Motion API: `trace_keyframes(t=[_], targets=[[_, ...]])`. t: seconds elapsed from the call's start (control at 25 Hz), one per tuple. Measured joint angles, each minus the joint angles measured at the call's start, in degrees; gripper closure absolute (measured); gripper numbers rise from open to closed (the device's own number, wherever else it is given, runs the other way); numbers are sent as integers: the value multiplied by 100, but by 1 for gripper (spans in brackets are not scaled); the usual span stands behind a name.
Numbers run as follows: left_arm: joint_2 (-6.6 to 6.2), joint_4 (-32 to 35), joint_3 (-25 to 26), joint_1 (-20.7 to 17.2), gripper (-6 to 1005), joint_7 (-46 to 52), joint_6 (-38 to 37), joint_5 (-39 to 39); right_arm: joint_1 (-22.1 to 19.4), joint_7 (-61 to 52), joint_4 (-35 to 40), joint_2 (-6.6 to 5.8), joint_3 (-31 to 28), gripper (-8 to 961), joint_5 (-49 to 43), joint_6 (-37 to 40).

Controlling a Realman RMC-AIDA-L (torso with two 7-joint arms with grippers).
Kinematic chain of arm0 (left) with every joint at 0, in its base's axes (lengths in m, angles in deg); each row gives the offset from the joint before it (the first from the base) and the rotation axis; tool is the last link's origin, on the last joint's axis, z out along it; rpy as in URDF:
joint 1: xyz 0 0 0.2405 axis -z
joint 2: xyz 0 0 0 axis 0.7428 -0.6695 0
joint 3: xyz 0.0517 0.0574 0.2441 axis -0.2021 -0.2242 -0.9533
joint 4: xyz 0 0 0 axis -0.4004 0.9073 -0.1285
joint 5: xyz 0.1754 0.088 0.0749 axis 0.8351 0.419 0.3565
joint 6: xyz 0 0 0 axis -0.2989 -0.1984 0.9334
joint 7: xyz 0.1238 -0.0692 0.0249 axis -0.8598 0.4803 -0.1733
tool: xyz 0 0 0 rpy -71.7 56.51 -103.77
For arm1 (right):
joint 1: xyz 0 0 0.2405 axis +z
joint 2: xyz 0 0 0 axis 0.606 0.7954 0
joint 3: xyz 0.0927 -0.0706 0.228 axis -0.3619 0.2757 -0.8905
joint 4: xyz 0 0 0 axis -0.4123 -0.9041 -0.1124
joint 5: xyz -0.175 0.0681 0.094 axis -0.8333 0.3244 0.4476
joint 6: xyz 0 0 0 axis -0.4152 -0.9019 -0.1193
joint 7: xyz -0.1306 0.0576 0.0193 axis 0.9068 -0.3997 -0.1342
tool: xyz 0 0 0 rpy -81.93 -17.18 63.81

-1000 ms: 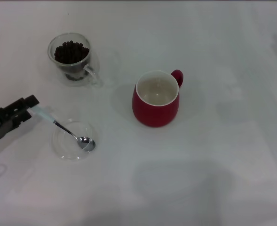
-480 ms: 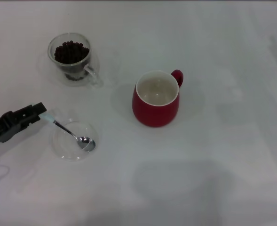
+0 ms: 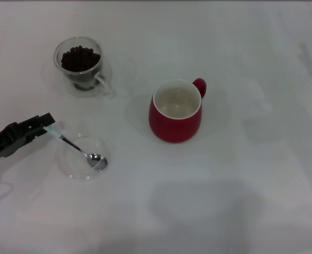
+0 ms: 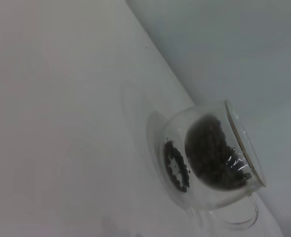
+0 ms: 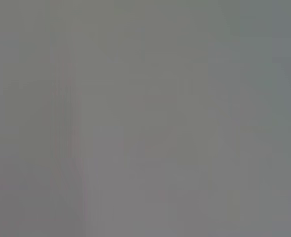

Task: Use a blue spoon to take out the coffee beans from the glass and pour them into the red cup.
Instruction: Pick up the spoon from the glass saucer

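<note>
Left hand (image 3: pixel 45 123) sits at the left edge of the head view, tips at the pale handle end of the blue spoon (image 3: pixel 76 148). Looks to be still closing around the handle, though the contact itself is too small to confirm. Spoon bowl still rests in the clear saucer (image 3: pixel 71 164), lower left, neck angled up toward the hand.

Change: a second ago the hand was further left and slightly higher, with more blue handle showing. It has since slid in along the handle and covers most of it, with barely any shift over the last half second. My read: grasp is still closing, lift comes next.

Unchanged: the spoon bowl is in the same spot on the saucer, so no lift yet. Glass (image 3: pixel 80 66) is upper left, still full of coffee beans (image 3: pixel 80 57). Red cup (image 3: pixel 176 111) is mid-frame, empty, handle to the upper right. No beans transferred.

Right hand isn't visible anywhere.

Left wrist view shows only the glass and beans over the white desk (image 3: pixel 240 159).
</note>
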State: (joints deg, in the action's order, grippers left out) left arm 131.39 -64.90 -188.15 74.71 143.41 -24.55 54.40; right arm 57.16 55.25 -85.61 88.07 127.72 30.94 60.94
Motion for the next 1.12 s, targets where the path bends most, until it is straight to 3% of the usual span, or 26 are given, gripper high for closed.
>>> trace_keyframes(t=[0.32,0.52,0.88,1.12], targets=[[68,-14,13,-14,585,-92,12,23,-29,-138,-8,-2,67,77,0,0],[70,-17,26,12,806,-231,18,-3,-34,-143,-32,-5,75,77,1,0],[51,-18,16,106,862,-360,-34,-26,-43,-143,-13,-9,75,77,1,-59],[-6,-51,6,62,863,-631,-327,-462,-44,-146,-10,-9,75,77,1,-62]])
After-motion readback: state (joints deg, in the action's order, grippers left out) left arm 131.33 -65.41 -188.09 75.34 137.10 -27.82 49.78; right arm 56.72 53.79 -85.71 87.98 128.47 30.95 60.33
